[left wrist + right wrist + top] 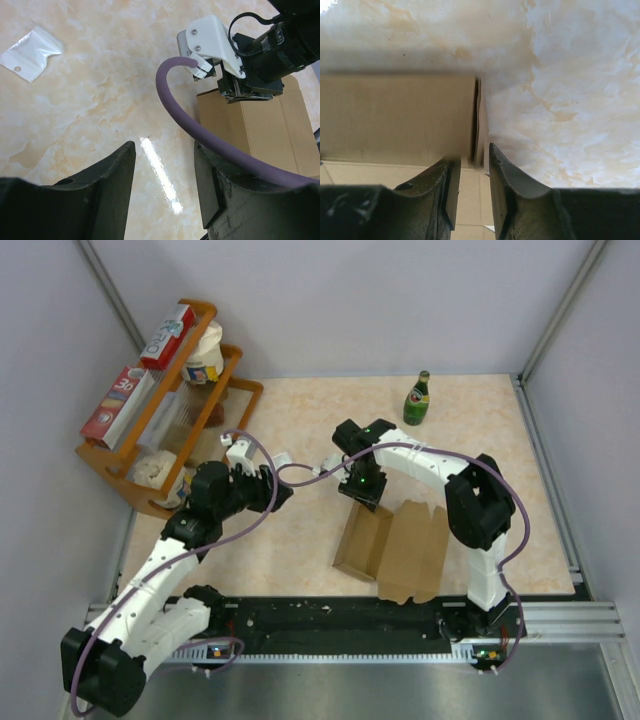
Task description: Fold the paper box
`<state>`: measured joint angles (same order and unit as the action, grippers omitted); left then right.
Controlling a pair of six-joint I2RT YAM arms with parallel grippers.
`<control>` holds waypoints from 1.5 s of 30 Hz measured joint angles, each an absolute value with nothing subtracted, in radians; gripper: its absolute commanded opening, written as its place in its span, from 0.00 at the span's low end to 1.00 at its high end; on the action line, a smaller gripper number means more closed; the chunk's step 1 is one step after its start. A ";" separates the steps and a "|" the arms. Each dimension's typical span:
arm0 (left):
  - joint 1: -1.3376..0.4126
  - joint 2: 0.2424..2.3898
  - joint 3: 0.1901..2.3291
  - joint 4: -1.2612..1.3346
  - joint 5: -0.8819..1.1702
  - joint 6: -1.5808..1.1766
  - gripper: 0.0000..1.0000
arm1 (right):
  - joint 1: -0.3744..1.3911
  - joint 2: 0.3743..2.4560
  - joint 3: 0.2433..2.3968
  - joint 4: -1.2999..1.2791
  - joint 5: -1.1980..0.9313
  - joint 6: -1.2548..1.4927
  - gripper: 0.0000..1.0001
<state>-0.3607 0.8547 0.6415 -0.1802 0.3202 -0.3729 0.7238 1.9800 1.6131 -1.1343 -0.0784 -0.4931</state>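
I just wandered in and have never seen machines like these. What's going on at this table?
Two robot arms are set up to fold a brown paper box, which lies partly opened out on the table. The right gripper is at the box's far edge, its jaws slightly apart around the edge of an upright flap. The left gripper hovers over bare table off to the side, jaws open and holding nothing. The box is not yet folded up.

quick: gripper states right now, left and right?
Left gripper: open, nothing between the fingers.
Right gripper: slightly open, jaws either side of a paper box flap edge, not visibly clamped on it.
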 measured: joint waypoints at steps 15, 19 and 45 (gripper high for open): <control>-0.361 0.875 0.641 -0.197 0.324 -0.373 0.55 | 0.725 1.980 1.619 -1.138 -0.121 -0.475 0.43; -0.361 0.875 0.644 -0.205 0.324 -0.373 0.55 | 0.725 1.978 1.619 -1.138 -0.097 -0.450 0.46; -0.362 1.032 0.838 -0.263 0.381 -0.368 0.59 | 0.536 1.484 1.178 -0.904 0.249 0.224 0.56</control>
<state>-0.3618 1.0321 0.8379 -0.2626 0.3809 -0.3683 0.5358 1.4837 1.1782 -0.9035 0.2493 0.2237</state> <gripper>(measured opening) 0.578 0.559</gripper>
